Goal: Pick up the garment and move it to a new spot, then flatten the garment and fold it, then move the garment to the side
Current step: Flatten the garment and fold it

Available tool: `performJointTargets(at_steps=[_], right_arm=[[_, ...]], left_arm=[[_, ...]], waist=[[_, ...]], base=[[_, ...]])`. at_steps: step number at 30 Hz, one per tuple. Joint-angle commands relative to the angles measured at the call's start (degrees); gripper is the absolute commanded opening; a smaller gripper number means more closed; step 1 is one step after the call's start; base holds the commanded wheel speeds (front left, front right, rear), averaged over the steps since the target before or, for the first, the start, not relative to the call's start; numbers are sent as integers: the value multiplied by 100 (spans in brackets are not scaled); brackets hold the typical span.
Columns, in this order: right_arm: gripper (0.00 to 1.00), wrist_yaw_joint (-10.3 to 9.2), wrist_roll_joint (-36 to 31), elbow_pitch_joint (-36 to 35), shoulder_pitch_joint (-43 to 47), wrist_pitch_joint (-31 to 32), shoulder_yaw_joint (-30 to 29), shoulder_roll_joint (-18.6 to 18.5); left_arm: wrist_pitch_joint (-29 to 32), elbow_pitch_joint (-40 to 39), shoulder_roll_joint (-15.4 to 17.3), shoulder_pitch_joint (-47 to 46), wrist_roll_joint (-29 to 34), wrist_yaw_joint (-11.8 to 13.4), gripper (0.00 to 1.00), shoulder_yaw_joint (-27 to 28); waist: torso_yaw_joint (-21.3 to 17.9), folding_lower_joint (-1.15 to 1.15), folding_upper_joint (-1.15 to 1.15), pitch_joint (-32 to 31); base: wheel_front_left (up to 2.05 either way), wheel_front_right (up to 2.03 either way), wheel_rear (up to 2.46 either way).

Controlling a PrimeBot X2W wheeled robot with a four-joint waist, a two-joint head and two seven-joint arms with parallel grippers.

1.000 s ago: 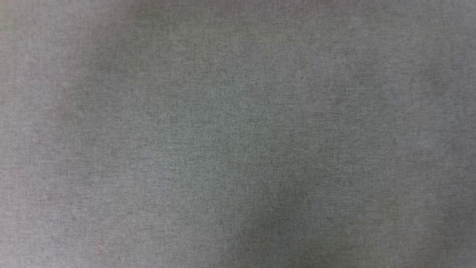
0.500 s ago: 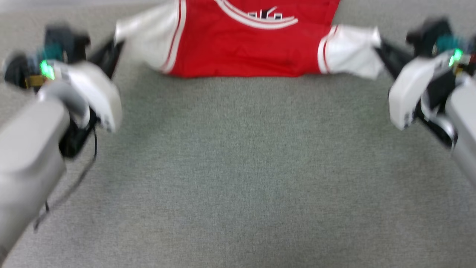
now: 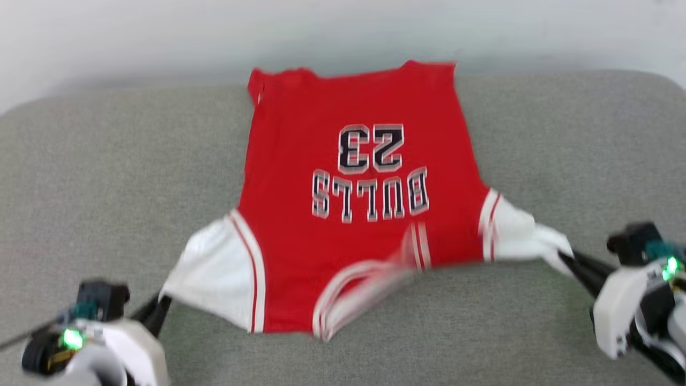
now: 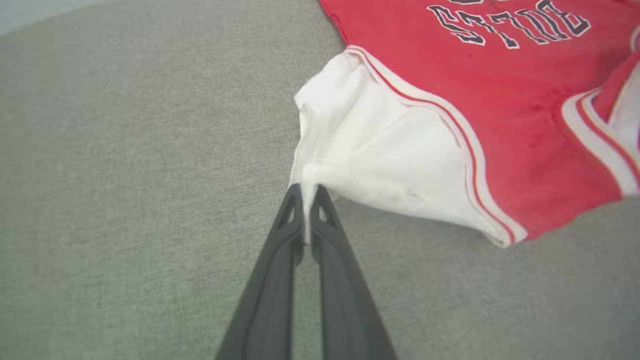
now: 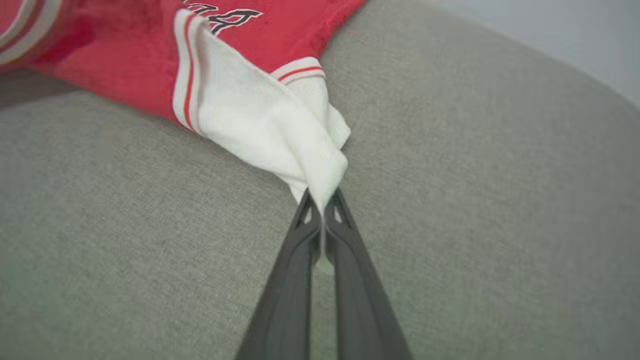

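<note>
Pinching, my left fingers (image 4: 294,212): clenched on the tip of one white sleeve (image 4: 380,155) of the garment (image 4: 500,125), cloth bunched between them.
My right fingers (image 5: 306,222): clenched on the tip of the other white sleeve.
Garment: spread across the grey bench (image 3: 107,161), print side up, hem at the far edge, sleeves drawn out to either side.
Collar (image 3: 348,295): striped trim nearest me, rumpled and blurred.
Print (image 3: 370,171): "BULLS 23", upside down in my head view.
</note>
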Motion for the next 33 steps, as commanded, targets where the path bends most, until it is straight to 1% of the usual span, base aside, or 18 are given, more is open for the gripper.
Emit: performJointTargets(at_steps=[1,5,7,10,13,16,20,21,22,23,24,27,31,32,33], right_arm=[[0,-7,11,-93,289,-3,-99,-72],[0,-8,35,-380,1210,68,-432,-162],[0,-8,-5,-536,1680,128,-630,-202],[0,-8,-118,-784,2365,213,-972,-224],[0,-9,-195,-1032,2935,332,-1416,-214],[0,-9,-305,-1366,3369,538,-1756,-174],[0,-8,-585,-1808,3572,832,-2213,-114],[14,-8,-654,-1925,3558,905,-2327,-93],[45,-8,-700,-2029,3529,968,-2451,-69],[62,-8,-753,-2153,3482,1048,-2571,-43],[100,-9,-816,-2270,3418,1101,-2714,-36],[100,-7,-849,-2684,3238,1357,-3125,-99],[100,-7,-941,-3275,2719,1660,-3885,-237],[100,-7,-933,-3412,2530,1743,-4032,-267],[100,-7,-960,-3727,1719,1999,-4414,-397]], left_arm=[[-52,-97,72,251,-99,113,0,0],[-129,-347,210,882,-292,364,0,-85],[-161,-427,218,1125,-343,450,0,-152],[-219,-524,191,1422,-484,545,0,-145],[-270,-616,230,1686,-576,594,0,-148],[-298,-707,278,1780,-554,643,0,-128],[-320,-865,313,1659,-423,711,0,-71],[-327,-905,331,1605,-369,742,0,-49],[-333,-947,345,1564,-325,765,0,-37],[-333,-986,359,1523,-268,793,0,-39],[-331,-1038,364,1482,-221,823,0,-24],[-342,-1194,359,1342,-89,895,0,30],[-355,-1379,338,1144,118,1005,0,73],[-356,-1417,331,1089,174,1029,0,72],[-355,-1526,273,887,340,1066,0,93]], waist=[[-36,1,0,-123],[-17,1,0,-291],[-7,1,0,-347],[-3,1,0,-401],[-8,1,0,-443],[1,1,0,-449],[19,1,0,-404],[25,1,0,-381],[35,1,0,-356],[44,1,0,-327],[55,1,0,-290],[111,1,0,-141],[233,1,0,138],[273,1,0,230],[406,1,0,528]], base=[[0,0,0],[0,0,0],[0,0,0],[0,0,0],[0,0,0],[0,0,0],[0,0,0],[0,0,0],[0,0,0],[0,0,0],[0,0,0],[0,0,0],[0,0,0],[0,0,0],[0,0,0]])
